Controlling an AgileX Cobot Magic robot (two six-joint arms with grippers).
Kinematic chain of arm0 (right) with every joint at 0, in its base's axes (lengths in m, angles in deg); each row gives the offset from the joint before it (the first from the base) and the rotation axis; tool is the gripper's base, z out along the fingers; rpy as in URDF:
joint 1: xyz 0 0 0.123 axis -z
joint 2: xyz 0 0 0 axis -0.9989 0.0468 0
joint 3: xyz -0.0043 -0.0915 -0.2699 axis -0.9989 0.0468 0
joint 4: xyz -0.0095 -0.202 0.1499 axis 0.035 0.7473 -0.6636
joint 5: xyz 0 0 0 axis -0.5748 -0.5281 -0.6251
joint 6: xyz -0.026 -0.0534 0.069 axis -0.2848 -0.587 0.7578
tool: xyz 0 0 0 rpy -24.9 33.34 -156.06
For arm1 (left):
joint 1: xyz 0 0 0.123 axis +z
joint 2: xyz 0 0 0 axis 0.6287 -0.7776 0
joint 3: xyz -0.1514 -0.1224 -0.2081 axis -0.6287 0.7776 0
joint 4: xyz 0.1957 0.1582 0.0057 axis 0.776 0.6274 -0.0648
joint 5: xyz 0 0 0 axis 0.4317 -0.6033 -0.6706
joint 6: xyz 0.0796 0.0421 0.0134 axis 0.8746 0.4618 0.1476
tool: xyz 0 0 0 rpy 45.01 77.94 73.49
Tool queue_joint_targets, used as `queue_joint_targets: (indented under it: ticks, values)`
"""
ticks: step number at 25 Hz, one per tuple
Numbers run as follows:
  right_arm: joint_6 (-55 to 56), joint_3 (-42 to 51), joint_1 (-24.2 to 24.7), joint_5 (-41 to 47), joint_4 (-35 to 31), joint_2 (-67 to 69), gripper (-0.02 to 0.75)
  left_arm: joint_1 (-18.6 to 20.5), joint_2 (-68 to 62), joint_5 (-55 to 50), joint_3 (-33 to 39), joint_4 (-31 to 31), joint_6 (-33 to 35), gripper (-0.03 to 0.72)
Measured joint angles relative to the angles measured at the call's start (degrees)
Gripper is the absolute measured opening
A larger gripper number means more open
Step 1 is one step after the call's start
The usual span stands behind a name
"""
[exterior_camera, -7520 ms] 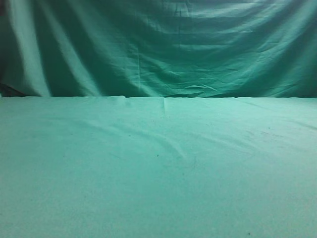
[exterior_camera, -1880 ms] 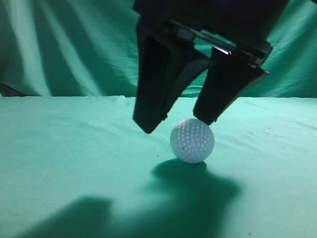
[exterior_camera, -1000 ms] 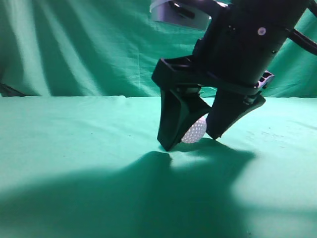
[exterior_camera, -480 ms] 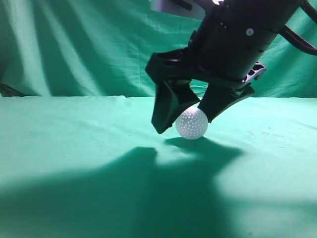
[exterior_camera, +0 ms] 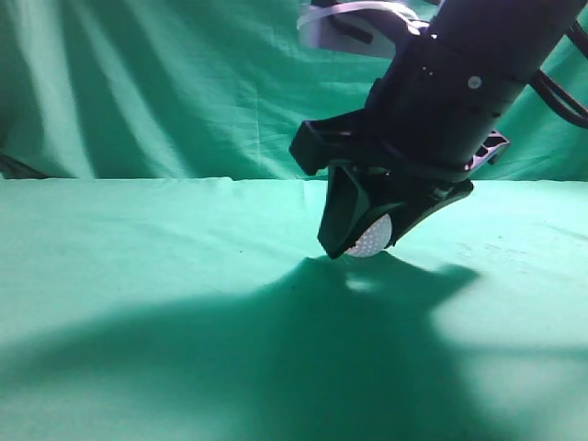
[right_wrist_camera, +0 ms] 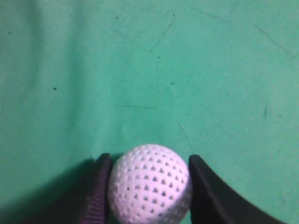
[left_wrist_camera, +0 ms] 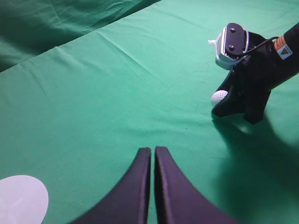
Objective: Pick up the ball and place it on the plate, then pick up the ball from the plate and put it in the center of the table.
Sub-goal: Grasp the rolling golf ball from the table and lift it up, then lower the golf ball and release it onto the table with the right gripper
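The white dimpled ball (exterior_camera: 371, 239) sits low at the table (exterior_camera: 138, 276), in the middle of the teal-green cloth. My right gripper (exterior_camera: 367, 250) comes down from above and is shut on it. In the right wrist view both black fingers of the right gripper (right_wrist_camera: 148, 161) touch the ball (right_wrist_camera: 149, 182) on its sides. I cannot tell whether the ball rests on the cloth or hangs just above it. My left gripper (left_wrist_camera: 153, 151) is shut and empty, hovering well short of the ball (left_wrist_camera: 218, 98). The white plate (left_wrist_camera: 21, 198) lies at the lower left of the left wrist view.
The draped green backdrop curtain (exterior_camera: 165, 83) hangs behind the table's far edge. The right arm (left_wrist_camera: 261, 70) with its wrist camera stands over the ball and casts a wide shadow (exterior_camera: 276, 358) on the cloth in front.
The right gripper has shifted slightly right and closed on the ball; half a second ago the ball showed more fully between wider-open fingers.
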Motion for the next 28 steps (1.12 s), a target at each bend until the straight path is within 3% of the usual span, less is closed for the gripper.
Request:
queue_joint_targets:
  ticks: [8,18,28]
  values:
    - [0.0,-3.6,0.0,5.0,-0.1,-1.2,0.339,0.0,0.0,0.1,0.0,-0.1,0.0,0.000]
    - [0.1,-24.5,0.0,25.4,1.1,-3.4,0.339,0.0,0.1,2.2,0.4,-0.7,-5.6,0.000]
    - [0.1,-42.9,0.0,36.8,3.8,6.7,0.339,0.0,0.1,4.4,6.9,-0.7,-9.6,0.000]
